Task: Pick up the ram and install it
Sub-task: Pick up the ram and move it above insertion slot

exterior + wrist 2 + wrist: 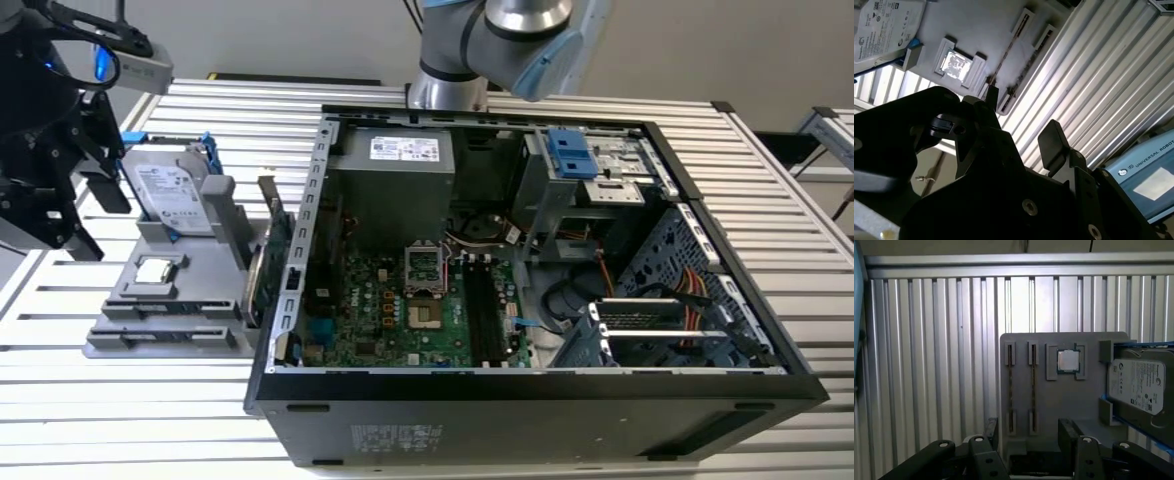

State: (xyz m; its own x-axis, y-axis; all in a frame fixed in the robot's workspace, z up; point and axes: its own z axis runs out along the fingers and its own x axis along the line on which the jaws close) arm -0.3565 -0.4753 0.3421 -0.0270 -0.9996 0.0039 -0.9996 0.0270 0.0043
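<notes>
End effector (pixel 1030 430) nearest in first wrist view: fingers (pixel 1069 432) spread wide, nothing btwn them, by the near edge of grey holder (pixel 1064 400). Ram (pixel 1033 387) stands on edge in a holder slot, not yet picked up. 2nd stick (pixel 1010 387) in slot just beside it. Past those, CPU chip (pixel 1068 361) & hard drive (pixel 1139 387) on same holder. Slatted desk (pixel 929 365) beyond. In exterior view, open PC case (pixel 534 400) sits on the exterior view's right of holder, motherboard (pixel 400 310) exposed.
</notes>
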